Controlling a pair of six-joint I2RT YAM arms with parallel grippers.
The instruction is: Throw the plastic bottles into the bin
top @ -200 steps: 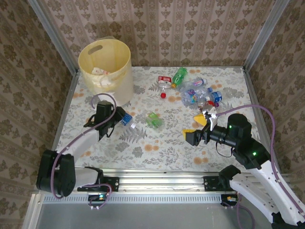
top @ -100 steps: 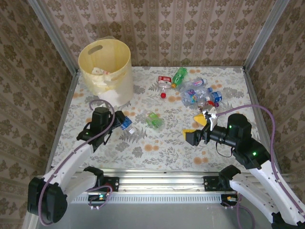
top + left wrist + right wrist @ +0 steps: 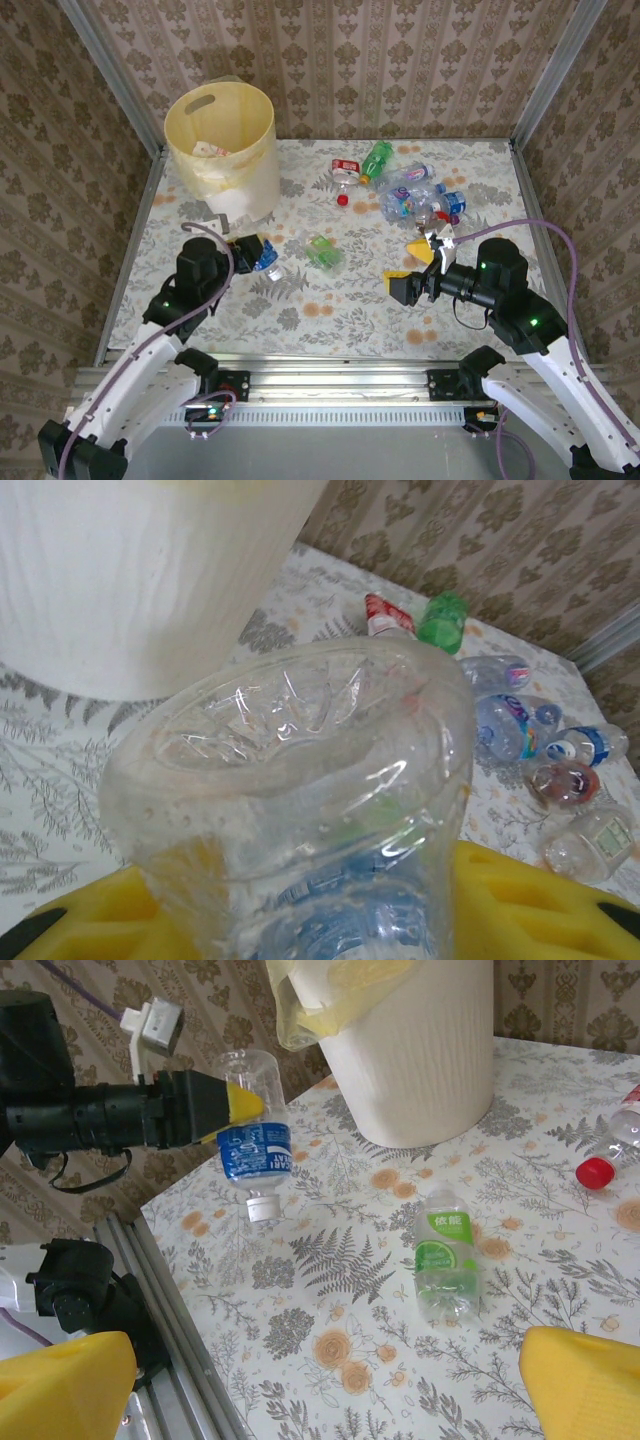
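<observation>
**Q:** Reading from the left, why does the bin [image 3: 243, 172] stand where it does?

**A:** The bin sits in the far left corner of the table [image 3: 350, 315], within the left arm's reach and well apart from the loose bottles. Some refuse lies inside it already.

**Q:** And the left gripper [image 3: 250, 254]?

**A:** Its fingers are closed on the blue-labelled bottle [image 3: 267, 258], pinching the body near its base. The right wrist view shows that bottle hanging cap down, clear of the table, just in front of the bin. Holding it near the base probably lets it drop neck first over the rim.

**Q:** What lies further right?

**A:** A green-labelled bottle [image 3: 322, 250] lies alone at mid-table. A heap of bottles [image 3: 415, 195] lies toward the far right. The right gripper [image 3: 410, 265] hovers near that heap with its fingers spread wide and nothing between them, apparently waiting.

**Q:** What differs from one second earlier?

**A:** The left arm has drawn back and raised its wrist, so the bottle, then low beside the table, now hangs lifted. The bin, the loose bottles and the right arm keep their places.
</observation>
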